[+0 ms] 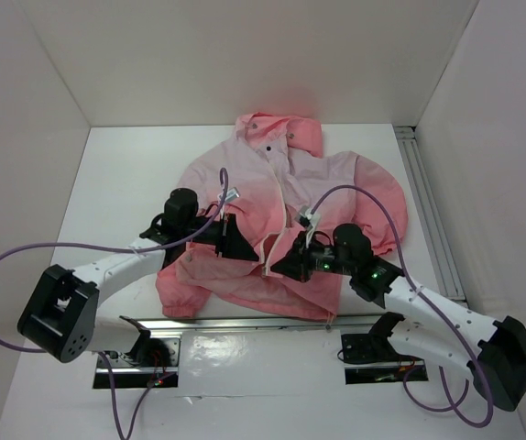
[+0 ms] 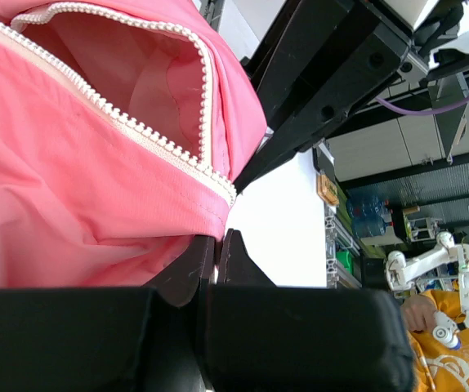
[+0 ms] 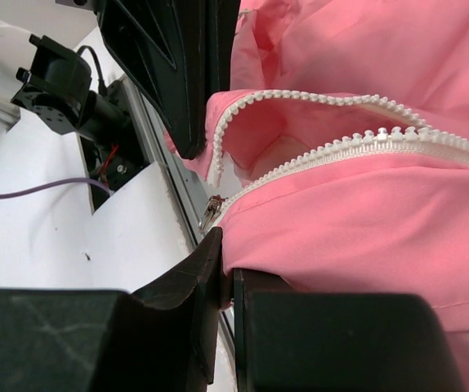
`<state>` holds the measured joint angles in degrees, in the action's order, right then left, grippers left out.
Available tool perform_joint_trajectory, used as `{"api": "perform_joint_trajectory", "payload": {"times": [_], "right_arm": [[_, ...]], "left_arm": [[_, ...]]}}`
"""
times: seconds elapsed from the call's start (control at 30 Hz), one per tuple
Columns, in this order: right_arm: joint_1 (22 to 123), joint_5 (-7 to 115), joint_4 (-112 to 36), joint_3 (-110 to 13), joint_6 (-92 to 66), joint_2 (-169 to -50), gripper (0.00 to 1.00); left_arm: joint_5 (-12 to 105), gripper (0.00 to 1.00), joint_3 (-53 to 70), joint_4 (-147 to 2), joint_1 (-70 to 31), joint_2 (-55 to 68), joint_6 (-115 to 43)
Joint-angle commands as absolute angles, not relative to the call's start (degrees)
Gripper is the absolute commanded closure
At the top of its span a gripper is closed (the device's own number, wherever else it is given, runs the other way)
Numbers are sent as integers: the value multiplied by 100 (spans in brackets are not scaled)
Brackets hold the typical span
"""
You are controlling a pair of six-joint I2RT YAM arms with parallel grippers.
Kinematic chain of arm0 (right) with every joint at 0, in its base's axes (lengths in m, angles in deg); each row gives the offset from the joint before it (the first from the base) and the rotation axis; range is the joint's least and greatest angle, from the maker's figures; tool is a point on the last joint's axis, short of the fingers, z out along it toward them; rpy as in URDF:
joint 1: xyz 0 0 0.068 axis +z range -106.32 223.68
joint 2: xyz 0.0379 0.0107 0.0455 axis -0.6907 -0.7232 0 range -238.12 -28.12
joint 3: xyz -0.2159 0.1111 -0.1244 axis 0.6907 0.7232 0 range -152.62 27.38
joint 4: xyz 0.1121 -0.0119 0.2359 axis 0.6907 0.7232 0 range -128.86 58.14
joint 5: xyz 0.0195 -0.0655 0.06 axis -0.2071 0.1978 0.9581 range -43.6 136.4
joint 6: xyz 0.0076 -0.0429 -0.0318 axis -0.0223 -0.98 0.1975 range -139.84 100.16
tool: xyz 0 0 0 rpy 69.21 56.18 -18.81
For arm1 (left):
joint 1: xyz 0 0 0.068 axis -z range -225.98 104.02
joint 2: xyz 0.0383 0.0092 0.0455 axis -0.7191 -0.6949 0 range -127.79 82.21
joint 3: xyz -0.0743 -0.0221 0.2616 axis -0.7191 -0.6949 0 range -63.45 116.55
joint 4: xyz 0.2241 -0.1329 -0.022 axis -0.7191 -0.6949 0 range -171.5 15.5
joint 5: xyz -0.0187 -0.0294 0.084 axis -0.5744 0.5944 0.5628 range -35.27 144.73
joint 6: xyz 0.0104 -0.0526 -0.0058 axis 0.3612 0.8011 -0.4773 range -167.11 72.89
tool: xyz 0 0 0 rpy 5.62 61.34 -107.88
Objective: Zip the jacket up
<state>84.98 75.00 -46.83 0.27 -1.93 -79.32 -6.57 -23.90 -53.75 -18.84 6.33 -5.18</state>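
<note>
While the thin hooded jacket [image 1: 286, 197], pale pink fading to coral, lies open on the white table [image 1: 126, 183], the left gripper [image 1: 254, 251] and right gripper [image 1: 271, 271] each pinch its hem beside the white-toothed zipper [image 3: 341, 147]

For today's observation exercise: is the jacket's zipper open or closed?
Open. The zipper teeth run in two separate rows; the slider sits at the jacket hem.

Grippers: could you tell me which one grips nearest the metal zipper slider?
The right gripper: the jacket's slider sits by its fingertips; near the left gripper, only zipper teeth.
</note>
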Motion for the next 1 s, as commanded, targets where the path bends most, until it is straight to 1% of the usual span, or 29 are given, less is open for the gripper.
{"api": "perform_joint_trajectory", "payload": {"times": [0.0, 0.47, 0.6, 0.97], "right_arm": [[8411, 7698, -4941, -277, -332, -7761, 100], [8411, 7856, -4827, -382, -385, -7655, 100], [8359, 7708, -4827, -382, -385, -7655, 100], [8306, 7786, -4827, -329, -385, -7655, 100]], "left_arm": [[-1013, 100, -2469, -4831, -1873, 592, -677], [-1075, 100, -2522, -4454, -1873, 425, -369], [-1075, 100, -2522, -4453, -1873, 477, -369], [-1022, 100, -2575, -4453, -1873, 531, -255]]}}
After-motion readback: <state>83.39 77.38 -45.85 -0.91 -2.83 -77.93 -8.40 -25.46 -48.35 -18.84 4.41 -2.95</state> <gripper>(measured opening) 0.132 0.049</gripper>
